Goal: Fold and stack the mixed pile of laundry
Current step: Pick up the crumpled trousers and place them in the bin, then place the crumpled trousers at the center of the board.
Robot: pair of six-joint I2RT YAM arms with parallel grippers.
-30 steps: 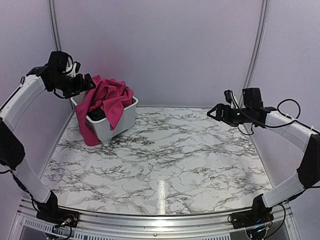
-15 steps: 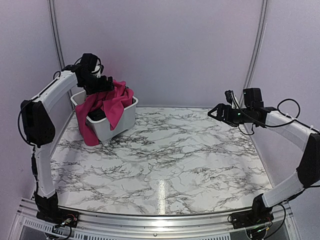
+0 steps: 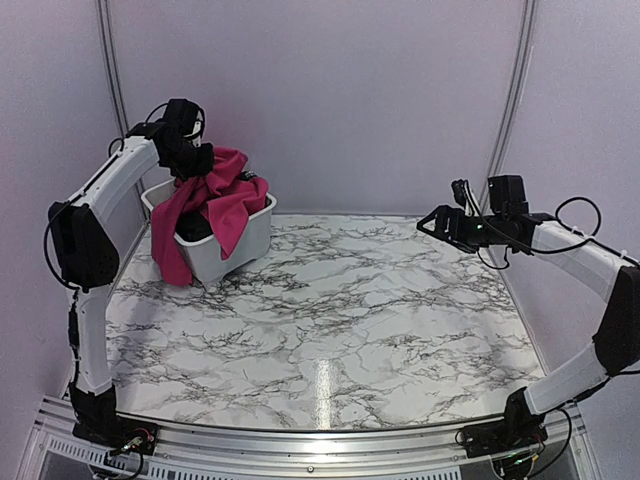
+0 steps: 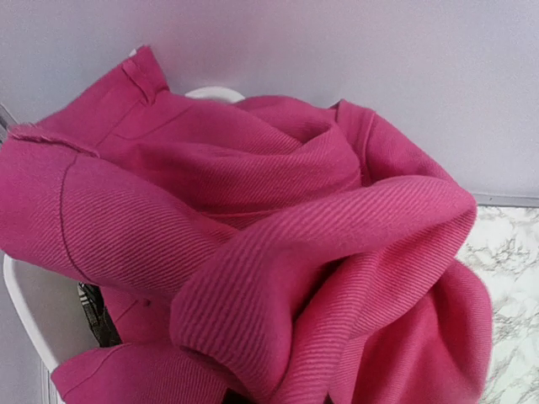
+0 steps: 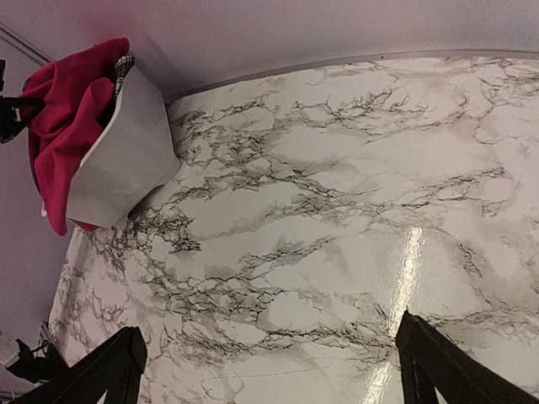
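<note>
Unloading step: left gripper (image 3: pixel 196 166) clamped on magenta cloth (image 3: pixel 225 192), tub (image 3: pixel 243 243) beneath; right gripper (image 3: pixel 431 221) wide, empty. Next: lift cloth clear, spread on table (image 3: pixel 350 300).

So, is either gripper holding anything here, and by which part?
The left gripper is shut on the magenta cloth, at its bunched top above the white tub. The right gripper is open and holds nothing.

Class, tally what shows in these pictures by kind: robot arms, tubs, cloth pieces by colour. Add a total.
Robot arms: 2 (left arm, right arm)
White tub: 1
Magenta-pink cloth: 1
Dark plaid piece: 1
Total: 5
More cloth may lie hidden in the tub.
</note>
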